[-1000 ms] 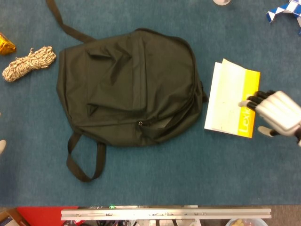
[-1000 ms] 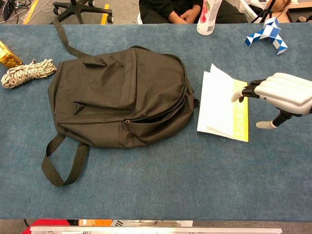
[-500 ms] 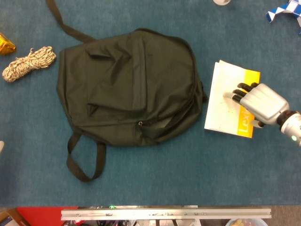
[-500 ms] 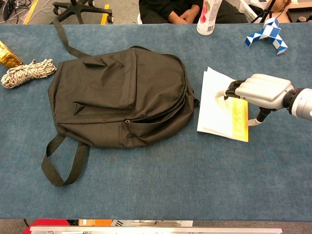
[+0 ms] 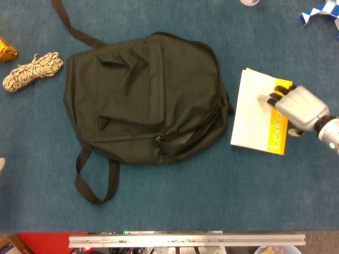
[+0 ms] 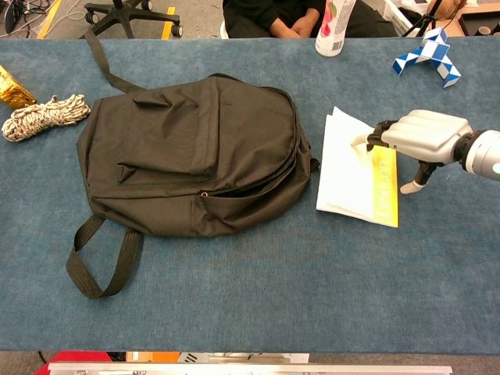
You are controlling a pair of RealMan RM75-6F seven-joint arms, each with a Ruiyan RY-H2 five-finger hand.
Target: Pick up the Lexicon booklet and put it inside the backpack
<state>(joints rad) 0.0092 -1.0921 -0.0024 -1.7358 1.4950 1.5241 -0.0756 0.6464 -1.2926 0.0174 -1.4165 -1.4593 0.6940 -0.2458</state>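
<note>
The Lexicon booklet [image 5: 254, 119] [image 6: 348, 176] lies flat on the blue table, white with a yellow strip along its right side, just right of the backpack. The black backpack [image 5: 143, 95] [image 6: 187, 148] lies flat in the middle, with its zipper slightly parted along the lower right edge. My right hand [image 5: 299, 106] [image 6: 422, 134] is at the booklet's upper right corner. Its curled fingertips [image 6: 362, 141] touch the top page and its thumb points down beside the yellow edge. It grips nothing. A fingertip of my left hand shows at the left edge of the head view.
A coiled rope [image 5: 32, 70] [image 6: 43, 117] and a gold packet [image 5: 6, 48] lie at the far left. A blue-white puzzle snake [image 6: 426, 55] and a bottle [image 6: 332, 23] stand at the back right. A pale sliver [image 5: 2, 165] shows at the left edge.
My right hand has moved left over the booklet and then toward its upper corner, fingertips now on the top page. The booklet and backpack have not shifted.
</note>
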